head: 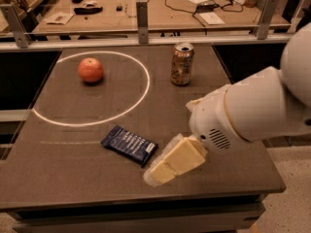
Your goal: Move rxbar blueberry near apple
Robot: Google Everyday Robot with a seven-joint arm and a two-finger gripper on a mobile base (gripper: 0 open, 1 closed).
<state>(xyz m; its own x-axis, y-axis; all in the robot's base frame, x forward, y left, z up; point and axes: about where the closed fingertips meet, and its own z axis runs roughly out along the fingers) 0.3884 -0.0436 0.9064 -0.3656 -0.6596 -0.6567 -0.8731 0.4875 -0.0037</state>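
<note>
The rxbar blueberry (129,145), a flat navy-blue wrapper with white print, lies on the dark table near its front, just outside a white painted circle. The red-orange apple (91,70) sits inside that circle at the back left. My gripper (165,170), with pale yellow fingers, hangs low over the table just right of and slightly in front of the bar, not touching it. The white arm reaches in from the right.
A gold-brown drink can (182,64) stands upright at the back right of the table (63,178). The white circle line (141,93) marks the left half. A metal rail (146,42) and a cluttered workbench lie behind. The table's front edge is close below the gripper.
</note>
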